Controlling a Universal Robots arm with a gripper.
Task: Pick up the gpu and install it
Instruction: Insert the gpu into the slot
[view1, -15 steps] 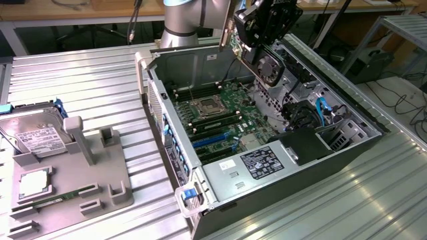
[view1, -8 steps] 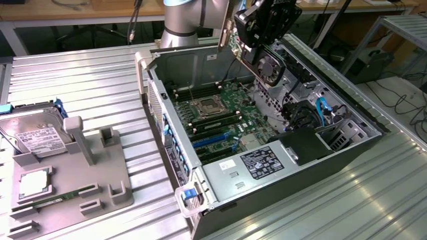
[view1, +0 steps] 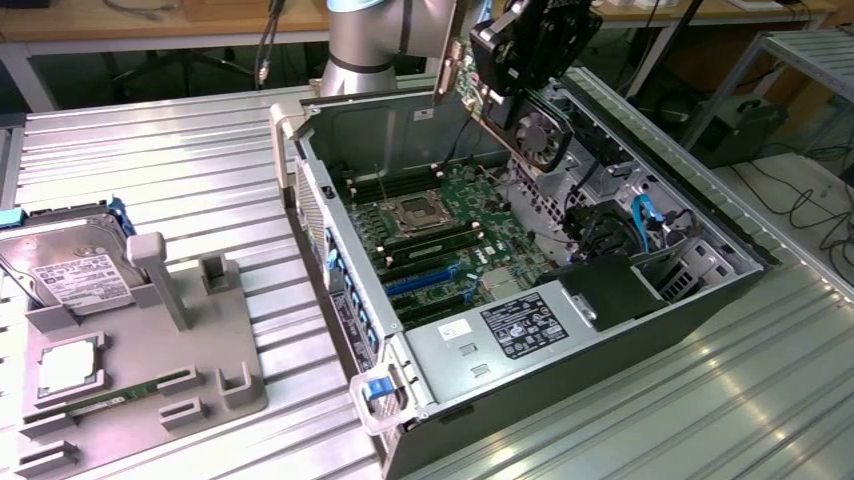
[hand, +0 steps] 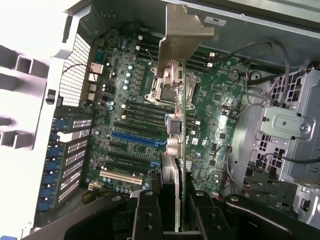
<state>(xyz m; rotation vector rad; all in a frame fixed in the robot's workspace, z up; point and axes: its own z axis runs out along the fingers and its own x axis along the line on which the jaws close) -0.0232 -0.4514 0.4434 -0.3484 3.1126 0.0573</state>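
My gripper (view1: 523, 62) is shut on the gpu (view1: 534, 125), holding it edge-down above the open computer case (view1: 340, 290). The card's black cooler fan faces the exterior camera, and its silver end bracket (view1: 447, 50) points up and away. In the wrist view the gpu (hand: 172, 150) is seen edge-on between my black fingers (hand: 147, 215), with the bracket (hand: 185, 35) at its far end. It hangs over the green motherboard (hand: 220, 110), apart from it. The blue expansion slot (hand: 135, 136) lies to one side of the card's edge.
A grey fixture (view1: 147, 370) on the exterior view's left holds a hard drive (view1: 67, 270), a processor (view1: 67, 368) and a memory stick (view1: 127, 395). Inside the case are the power supply (view1: 514, 330), drive cages and blue cables (view1: 643, 220). The ribbed metal table (view1: 160, 170) surrounds the case.
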